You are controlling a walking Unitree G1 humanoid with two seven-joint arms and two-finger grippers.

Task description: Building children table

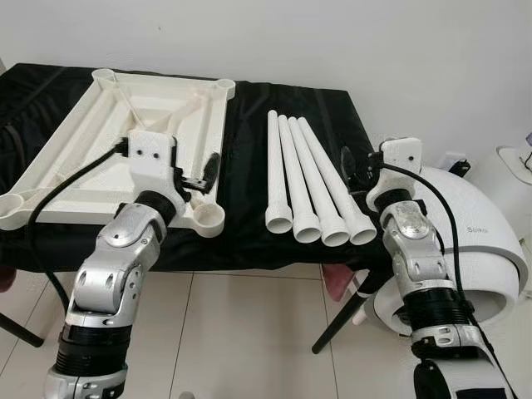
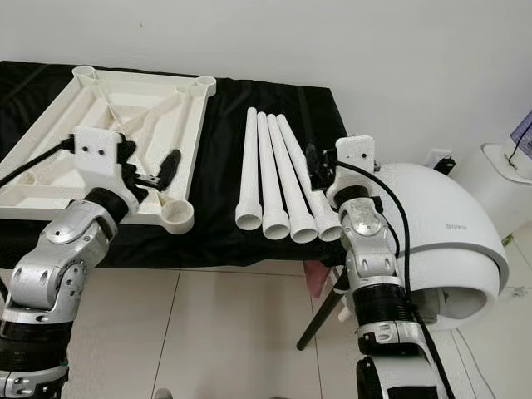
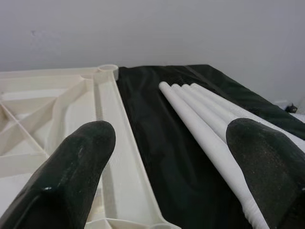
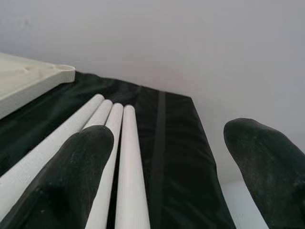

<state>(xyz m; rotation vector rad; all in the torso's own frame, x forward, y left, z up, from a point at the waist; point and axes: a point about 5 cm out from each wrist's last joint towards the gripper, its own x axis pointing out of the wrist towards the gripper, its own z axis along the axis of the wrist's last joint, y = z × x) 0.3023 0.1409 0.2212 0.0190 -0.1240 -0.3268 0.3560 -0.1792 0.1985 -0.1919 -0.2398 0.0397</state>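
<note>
The children's table, still in parts, lies on a black cloth-covered work surface (image 1: pixel 249 166): a white moulded plastic tabletop (image 1: pixel 100 141) upside down, ribs showing, with a round leg socket at each corner, and four white plastic tube legs (image 1: pixel 312 179) side by side to its right, their flared open ends toward the robot.

Nearest the camera, the left gripper (image 1: pixel 199 177) hovers over the tabletop's near right corner, just above the near corner socket (image 1: pixel 206 221). In its wrist view the two black fingers (image 3: pixel 71 167) stand wide apart with nothing between them. The right gripper (image 1: pixel 359 173) hangs at the right-hand edge of the leg row, close to the outermost leg's flared end, jaws also spread and empty, as its wrist view shows.

Farther back, the tabletop's far sockets and the legs' narrow tips lie near the wall. A white domed appliance (image 1: pixel 478 241) stands on the floor beside the right arm.

No leg looks fitted yet. The likely trouble: the tubes are smooth, round and touching, so closing on one could nudge its neighbours into rolling off the cloth's edge. A long leg gripped near one end may also sag or twist, and meet its socket crooked.
</note>
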